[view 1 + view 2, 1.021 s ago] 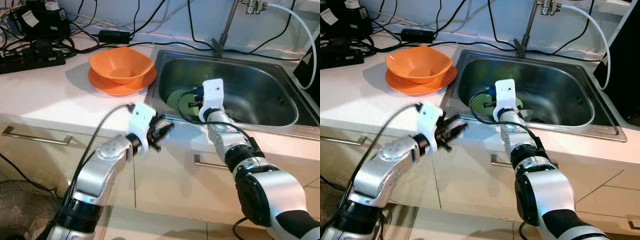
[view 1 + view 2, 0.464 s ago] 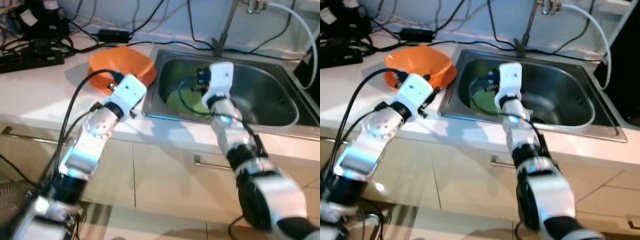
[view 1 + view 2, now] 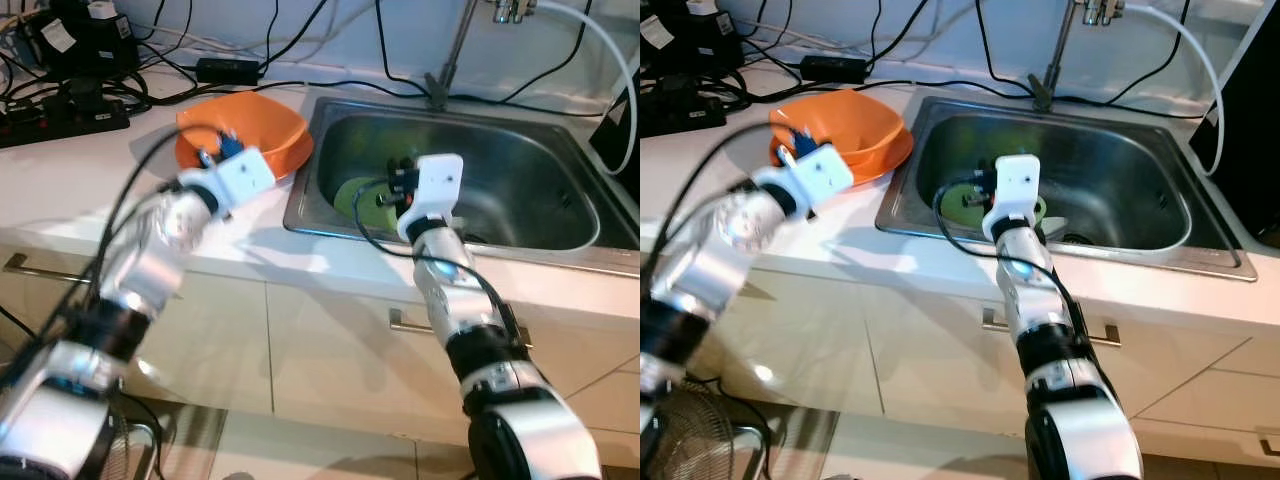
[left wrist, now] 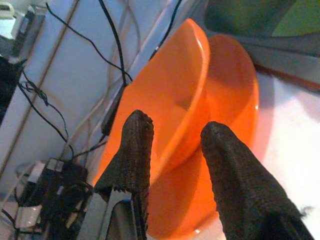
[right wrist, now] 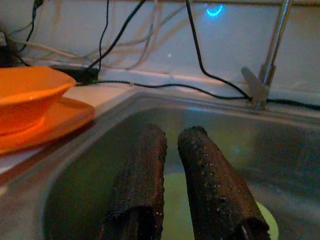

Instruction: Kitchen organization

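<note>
Silver forearms reach out from the near edge over pale cabinet fronts (image 3: 330,340) with slim metal handles. Beyond them runs the white tabletop (image 3: 90,190), with the steel sink (image 3: 560,225) set into it on the robot's right.

On the left, the left tool (image 4: 172,142) sits above the tabletop at the near rim of the orange bowl (image 3: 262,128). Its two black fingers (image 4: 132,145) stand apart with nothing between them, pointing at the bowl without visibly touching it. That bowl rests on an orange plate (image 4: 235,95), which lies flat on the tabletop just beside the sink's left wall. The left arm is motion-blurred in the head views.

On the right, the right tool (image 5: 170,155) hangs over the front edge of the sink, aimed into the basin. Its two fingers (image 5: 142,175) lie almost together with only a thin slit between them, and hold nothing. Below and beyond the fingertips a yellow-green plate (image 3: 358,196) lies on the sink floor, in the basin's left part; the tool is above it, and contact cannot be made out.

Farther back, a faucet (image 3: 450,60) rises from the sink's rear rim, and black cables (image 3: 290,45) trail along the white wall. A black power strip (image 3: 65,115) and dark boxes sit at the far left corner of the tabletop.
</note>
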